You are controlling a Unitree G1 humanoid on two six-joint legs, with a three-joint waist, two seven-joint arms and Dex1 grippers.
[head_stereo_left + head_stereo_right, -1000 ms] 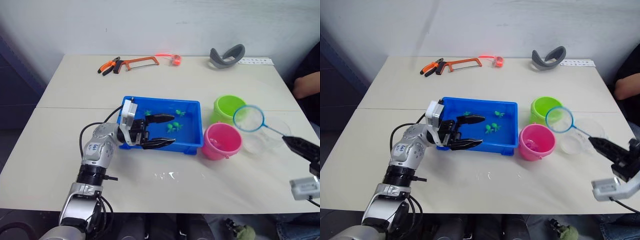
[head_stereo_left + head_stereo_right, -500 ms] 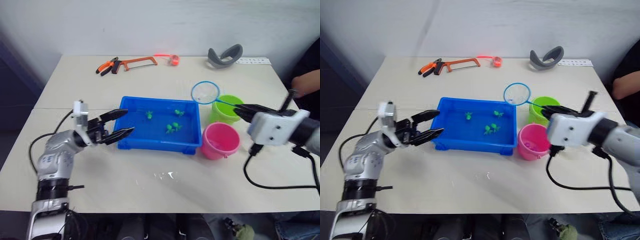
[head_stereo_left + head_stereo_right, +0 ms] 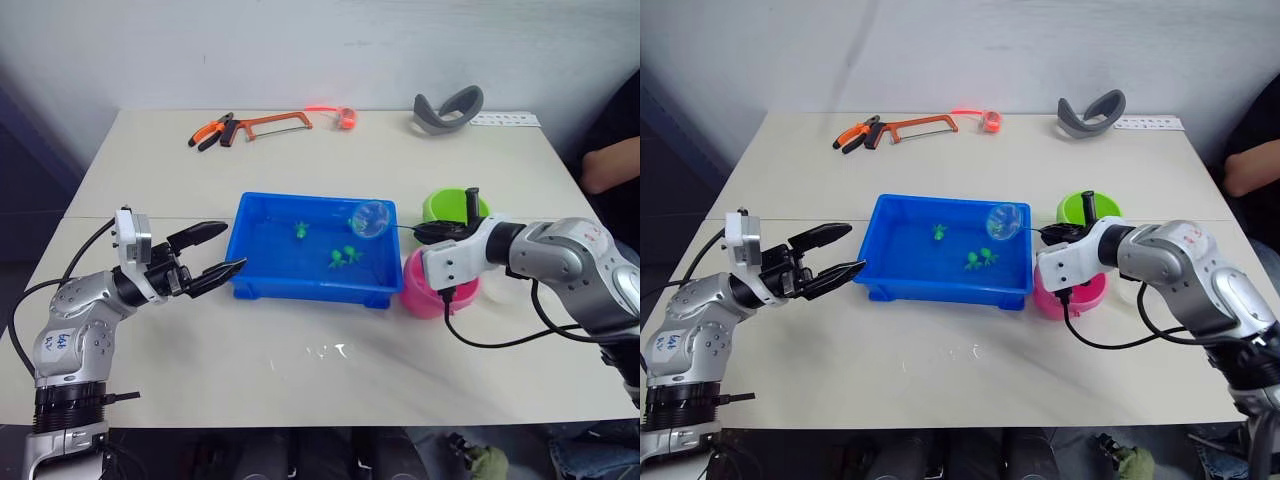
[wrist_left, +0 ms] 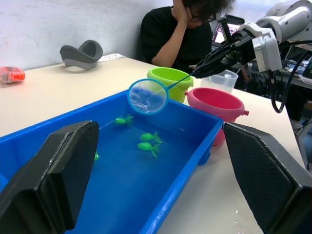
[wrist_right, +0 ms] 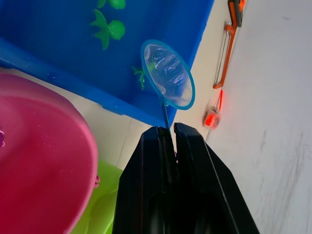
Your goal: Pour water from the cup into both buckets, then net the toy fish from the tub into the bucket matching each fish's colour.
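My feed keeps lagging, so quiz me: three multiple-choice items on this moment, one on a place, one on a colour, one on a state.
1. Where is the net's hoop?
A. over the tub
B. inside the pink bucket
C. lying on the table

2. What colour are the fish visible in the tub?
A. pink
B. green
C. yellow

3. The left end effector is:
A. shut on the cup
B. shut on the tub
C. open, holding nothing

Key: 1 A, the hoop hangs above the tub's water; 2 B, each fish there is green; 3 C, its fingers stand spread beside the tub.

Head stereo looks down; wrist views close; all share tub [image 3: 262,287].
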